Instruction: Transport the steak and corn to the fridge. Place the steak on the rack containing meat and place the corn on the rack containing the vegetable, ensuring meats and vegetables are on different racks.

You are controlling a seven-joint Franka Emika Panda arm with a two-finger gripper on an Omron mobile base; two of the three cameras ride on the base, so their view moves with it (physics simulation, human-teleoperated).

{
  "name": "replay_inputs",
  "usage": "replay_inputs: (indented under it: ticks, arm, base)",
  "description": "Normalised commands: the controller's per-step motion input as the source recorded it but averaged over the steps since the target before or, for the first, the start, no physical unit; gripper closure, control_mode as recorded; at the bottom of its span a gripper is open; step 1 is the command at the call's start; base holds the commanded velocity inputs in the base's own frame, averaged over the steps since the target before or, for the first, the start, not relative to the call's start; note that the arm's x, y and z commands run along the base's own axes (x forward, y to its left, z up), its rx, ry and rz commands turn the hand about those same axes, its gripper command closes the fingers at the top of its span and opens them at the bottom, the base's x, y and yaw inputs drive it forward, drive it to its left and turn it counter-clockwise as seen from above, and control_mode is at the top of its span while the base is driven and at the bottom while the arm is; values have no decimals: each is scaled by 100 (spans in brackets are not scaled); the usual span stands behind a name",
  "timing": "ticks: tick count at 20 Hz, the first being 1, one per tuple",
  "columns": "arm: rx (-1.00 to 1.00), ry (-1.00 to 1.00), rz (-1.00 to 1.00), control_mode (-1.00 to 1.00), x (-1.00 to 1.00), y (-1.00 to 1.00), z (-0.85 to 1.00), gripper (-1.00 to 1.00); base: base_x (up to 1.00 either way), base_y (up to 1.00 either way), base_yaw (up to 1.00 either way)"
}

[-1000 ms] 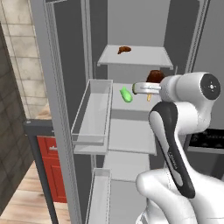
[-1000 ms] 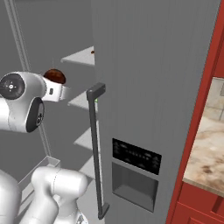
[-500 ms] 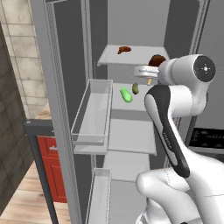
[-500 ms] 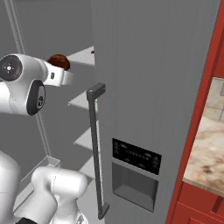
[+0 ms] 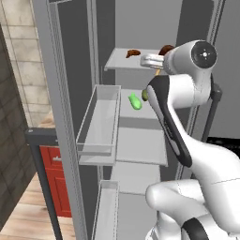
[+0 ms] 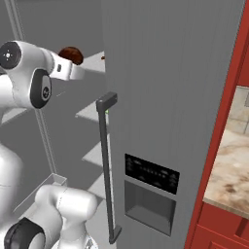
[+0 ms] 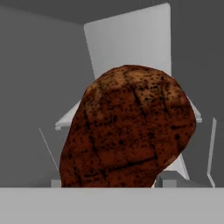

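Left base view: fridge door open, arm reaching in high. Gripper jaws closed on the steak, held in the air near the top rack, where a brown meat piece lies. Green vegetable sits on the rack below. Hand view: steak close up, shelf behind.

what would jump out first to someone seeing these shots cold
First the big dark reddish-brown steak, looming right in front of the hand camera, held up at the end of the white arm at the level of the top rack inside the open fridge. That rack already carries a small brown piece of meat. One rack lower lies a bright green vegetable.
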Motion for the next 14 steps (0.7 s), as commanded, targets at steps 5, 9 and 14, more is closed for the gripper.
replay_inputs:
  ticks: [5,9,14]
  arm:
    - [0,0,0,-100,46,-33,-11,100]
    - [0,0,0,-100,70,-19,-13,100]
    - [0,0,0,-100,70,0,-11,100]
  base:
    - [0,0,0]
    - [0,0,0]
    - [0,0,0]
